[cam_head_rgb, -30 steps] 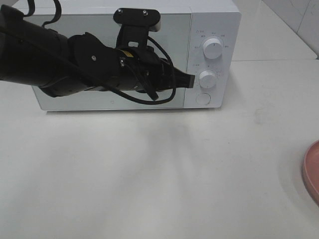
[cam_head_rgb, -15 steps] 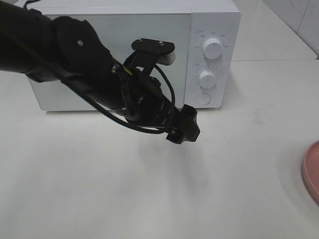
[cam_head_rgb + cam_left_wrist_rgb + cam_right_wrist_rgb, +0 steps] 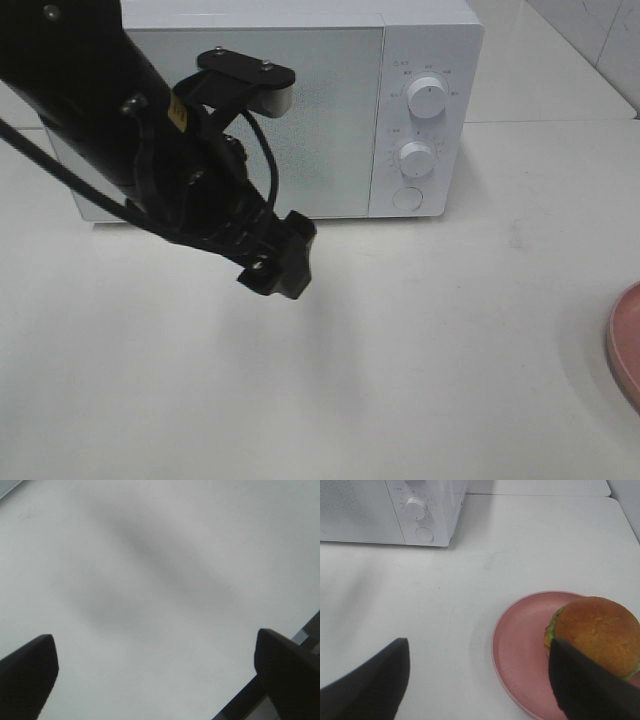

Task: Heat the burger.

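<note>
The burger point(image 3: 596, 630), with a domed golden-brown bun and green showing at its rim, sits on a pinkish-red plate point(image 3: 520, 650) in the right wrist view. My right gripper point(image 3: 480, 680) hangs open above the table, one finger point(image 3: 590, 687) overlapping the burger's near edge in the picture, nothing between the fingers. The white microwave point(image 3: 335, 120) stands at the back with its door closed. My left gripper point(image 3: 275, 262) hovers over the bare table in front of the door. Its fingers point(image 3: 285, 665) stand wide apart and empty in the left wrist view.
The microwave's panel carries an upper knob point(image 3: 428, 98), a lower knob point(image 3: 416, 157) and a round button point(image 3: 407, 198). Only the plate's rim point(image 3: 625, 345) shows at the right edge of the high view. The black left arm point(image 3: 110, 110) covers the door's left part.
My left gripper has left the microwave's lower knob, swung down and to the left over the table, and opened. The right side has not changed.
</note>
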Controlling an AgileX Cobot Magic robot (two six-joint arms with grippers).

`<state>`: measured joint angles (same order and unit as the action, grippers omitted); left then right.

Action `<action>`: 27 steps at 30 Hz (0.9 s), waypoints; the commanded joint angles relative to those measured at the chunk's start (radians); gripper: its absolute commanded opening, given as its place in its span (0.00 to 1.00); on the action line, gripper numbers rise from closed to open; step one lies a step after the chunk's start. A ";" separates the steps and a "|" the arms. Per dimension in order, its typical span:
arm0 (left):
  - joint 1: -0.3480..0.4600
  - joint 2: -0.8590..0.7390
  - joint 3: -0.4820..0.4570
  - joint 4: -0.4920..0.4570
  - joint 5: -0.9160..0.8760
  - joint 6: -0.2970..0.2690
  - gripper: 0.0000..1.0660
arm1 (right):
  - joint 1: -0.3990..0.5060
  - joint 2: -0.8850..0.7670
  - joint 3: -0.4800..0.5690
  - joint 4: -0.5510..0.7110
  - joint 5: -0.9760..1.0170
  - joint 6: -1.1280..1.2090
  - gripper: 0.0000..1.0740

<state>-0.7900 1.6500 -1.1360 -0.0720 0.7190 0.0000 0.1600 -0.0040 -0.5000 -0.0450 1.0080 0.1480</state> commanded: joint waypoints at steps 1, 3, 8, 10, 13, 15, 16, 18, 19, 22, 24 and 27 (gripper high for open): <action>-0.001 -0.044 0.005 0.150 0.120 -0.132 0.94 | -0.003 -0.027 0.002 -0.004 -0.012 -0.005 0.70; -0.001 -0.051 0.005 0.163 0.134 -0.140 0.94 | -0.003 -0.027 0.002 -0.004 -0.012 -0.005 0.70; 0.034 -0.093 0.005 0.162 0.177 -0.155 0.94 | -0.003 -0.027 0.002 -0.004 -0.012 -0.005 0.70; 0.106 -0.111 0.005 0.128 0.216 -0.131 0.94 | -0.003 -0.027 0.002 -0.004 -0.012 -0.005 0.70; 0.188 -0.140 0.005 0.083 0.255 -0.079 0.94 | -0.003 -0.027 0.002 -0.004 -0.012 -0.005 0.70; 0.244 -0.167 0.005 0.057 0.280 -0.049 0.94 | -0.003 -0.027 0.002 -0.004 -0.012 -0.005 0.70; 0.244 -0.167 0.005 0.057 0.280 -0.049 0.94 | -0.003 -0.027 0.002 -0.004 -0.012 -0.005 0.70; 0.338 -0.208 0.005 0.045 0.320 -0.033 0.94 | -0.003 -0.027 0.002 -0.004 -0.012 -0.005 0.70; 0.338 -0.208 0.005 0.045 0.320 -0.033 0.94 | -0.003 -0.027 0.002 -0.004 -0.012 -0.005 0.70; 0.425 -0.256 0.005 0.045 0.350 -0.015 0.94 | -0.003 -0.027 0.002 -0.004 -0.012 -0.005 0.70; 0.479 -0.288 0.005 0.045 0.370 -0.014 0.94 | -0.003 -0.027 0.002 -0.004 -0.012 -0.005 0.70; 0.565 -0.343 0.005 0.046 0.397 -0.014 0.94 | -0.003 -0.027 0.002 -0.004 -0.012 -0.005 0.70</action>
<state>-0.2350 1.3180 -1.1360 -0.0170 1.1030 -0.0190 0.1600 -0.0040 -0.5000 -0.0450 1.0080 0.1480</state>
